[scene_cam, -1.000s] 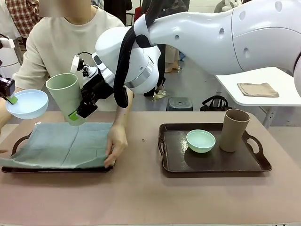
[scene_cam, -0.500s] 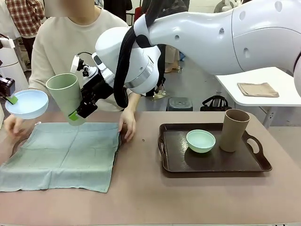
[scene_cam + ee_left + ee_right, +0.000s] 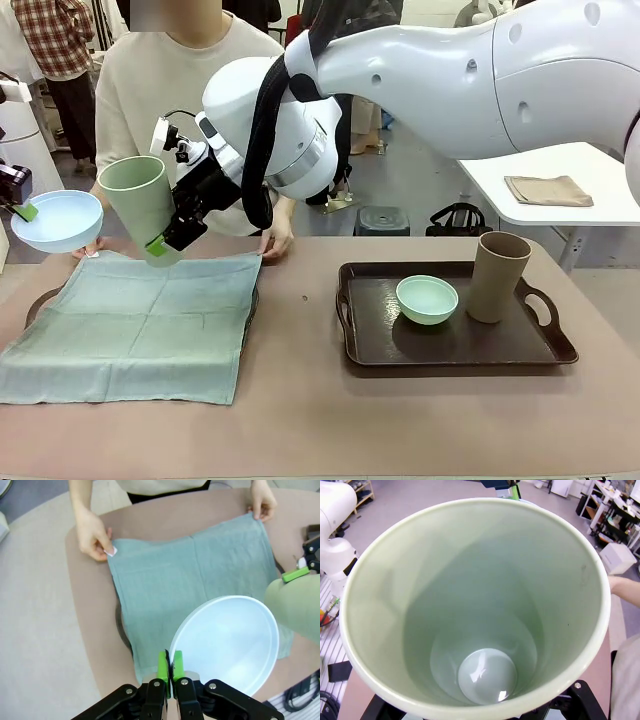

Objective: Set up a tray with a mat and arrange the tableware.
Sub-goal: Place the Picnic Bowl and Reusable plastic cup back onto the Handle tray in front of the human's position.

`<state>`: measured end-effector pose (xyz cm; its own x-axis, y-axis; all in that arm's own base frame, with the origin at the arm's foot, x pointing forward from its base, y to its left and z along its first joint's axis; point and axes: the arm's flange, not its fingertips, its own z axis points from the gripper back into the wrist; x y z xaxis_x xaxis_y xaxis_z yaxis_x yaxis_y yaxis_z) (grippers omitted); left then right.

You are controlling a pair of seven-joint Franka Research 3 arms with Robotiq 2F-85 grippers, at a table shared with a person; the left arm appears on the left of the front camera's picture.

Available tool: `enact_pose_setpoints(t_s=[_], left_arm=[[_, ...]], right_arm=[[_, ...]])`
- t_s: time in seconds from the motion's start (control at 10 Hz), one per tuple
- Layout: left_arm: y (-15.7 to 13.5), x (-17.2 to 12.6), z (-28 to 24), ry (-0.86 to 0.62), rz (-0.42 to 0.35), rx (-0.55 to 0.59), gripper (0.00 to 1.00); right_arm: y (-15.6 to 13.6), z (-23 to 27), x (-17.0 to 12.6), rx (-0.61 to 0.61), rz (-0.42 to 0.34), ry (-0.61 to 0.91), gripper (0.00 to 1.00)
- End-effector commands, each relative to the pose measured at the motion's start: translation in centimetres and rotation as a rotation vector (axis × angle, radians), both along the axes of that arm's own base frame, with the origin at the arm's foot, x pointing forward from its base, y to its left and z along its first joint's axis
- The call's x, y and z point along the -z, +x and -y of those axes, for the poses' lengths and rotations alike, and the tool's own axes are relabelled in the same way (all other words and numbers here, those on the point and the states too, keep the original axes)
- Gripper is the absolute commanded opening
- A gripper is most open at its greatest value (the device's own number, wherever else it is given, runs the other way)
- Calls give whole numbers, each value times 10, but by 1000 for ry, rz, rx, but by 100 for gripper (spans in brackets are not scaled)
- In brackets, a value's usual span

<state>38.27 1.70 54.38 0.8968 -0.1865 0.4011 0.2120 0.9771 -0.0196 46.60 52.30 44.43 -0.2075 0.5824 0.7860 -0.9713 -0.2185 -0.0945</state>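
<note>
Our brown table (image 3: 300, 420) holds a green mat (image 3: 140, 325) over the left tray (image 3: 36, 300); left gripper (image 3: 170, 667) pinches the blue bowl (image 3: 58, 220), right gripper (image 3: 160, 245) clasps the green cup (image 3: 138, 195).

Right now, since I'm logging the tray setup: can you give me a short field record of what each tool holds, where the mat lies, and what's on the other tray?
left tool: shut on the rim of the pale blue bowl, held in the air
right tool: gripping the pale green cup, tilted, above the mat
mat: spread over the left tray, covering most of it
person's hands: at the mat's far corners
right tray: mint green bowl, tan-brown cup upright
tableware on mat: none yet
</note>
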Motion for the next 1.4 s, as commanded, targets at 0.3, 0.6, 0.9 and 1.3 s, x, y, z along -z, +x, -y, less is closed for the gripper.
enact_pose_setpoints(t_s=[0.3, 0.6, 0.9, 1.3], left_arm=[[0, -1, 0, -4, 10, 1, 0], [0, -1, 0, -4, 10, 1, 0], [0, 0, 0, 0, 0, 0, 4], [16, 77, -24, 26, -76, -14, 4]], right_arm=[[0, 0, -1, -1, 5, 1, 37], [0, 0, -1, -1, 5, 1, 37], [0, 0, 0, 0, 0, 0, 80], [16, 17, 68, -53, -129, 103, 80]])
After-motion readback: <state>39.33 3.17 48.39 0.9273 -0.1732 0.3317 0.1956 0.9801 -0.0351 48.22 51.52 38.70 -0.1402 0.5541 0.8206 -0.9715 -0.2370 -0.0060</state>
